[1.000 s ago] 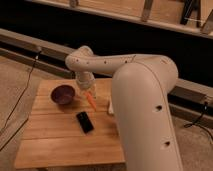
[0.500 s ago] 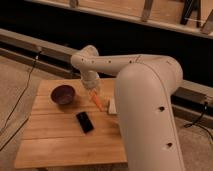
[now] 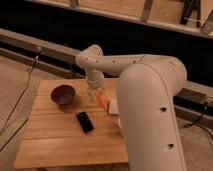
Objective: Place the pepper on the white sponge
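Note:
The orange-red pepper (image 3: 102,101) hangs tilted under my gripper (image 3: 96,93), just above the wooden table (image 3: 55,140), near its back right part. The gripper is at the end of the white arm that reaches from the right over the table. The white sponge (image 3: 114,106) is a cream block right beside the pepper, to its right, partly hidden by my arm. The pepper's lower end is close to the sponge's left edge.
A dark purple bowl (image 3: 64,94) stands at the table's back left. A black phone (image 3: 85,122) lies in the middle. My big white arm (image 3: 150,115) covers the table's right side. Cables run on the floor at left.
The gripper and the pepper have moved right and a little back, from near the bowl towards the sponge.

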Motion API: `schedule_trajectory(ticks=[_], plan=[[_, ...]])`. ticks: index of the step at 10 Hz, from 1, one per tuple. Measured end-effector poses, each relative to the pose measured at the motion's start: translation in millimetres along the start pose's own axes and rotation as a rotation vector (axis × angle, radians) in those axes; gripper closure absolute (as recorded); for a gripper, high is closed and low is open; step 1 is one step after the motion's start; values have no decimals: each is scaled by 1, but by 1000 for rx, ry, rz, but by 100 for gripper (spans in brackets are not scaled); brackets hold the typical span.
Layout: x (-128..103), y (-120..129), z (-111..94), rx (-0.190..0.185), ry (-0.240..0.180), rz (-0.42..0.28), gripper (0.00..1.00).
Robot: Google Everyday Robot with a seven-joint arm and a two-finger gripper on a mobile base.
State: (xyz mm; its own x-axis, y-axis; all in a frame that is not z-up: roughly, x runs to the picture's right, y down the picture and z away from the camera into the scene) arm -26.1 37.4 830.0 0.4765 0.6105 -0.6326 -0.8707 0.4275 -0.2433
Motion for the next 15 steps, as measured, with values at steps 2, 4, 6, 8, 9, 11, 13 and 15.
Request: schedule_trajectory(ticks=[2,4,6,8,9,11,13,15], plan=[[1,-11,4,9,7,25,100],[3,-22,9,18,19,49,100],[5,-32,13,23,31,71,100],[9,-39,15,28,40,85,100],[11,-41,16,29,44,90,100],[16,-46,19,36,52,101,100],[19,-50,21,44,56,107,100],[20,-52,24,49,60,110,100]])
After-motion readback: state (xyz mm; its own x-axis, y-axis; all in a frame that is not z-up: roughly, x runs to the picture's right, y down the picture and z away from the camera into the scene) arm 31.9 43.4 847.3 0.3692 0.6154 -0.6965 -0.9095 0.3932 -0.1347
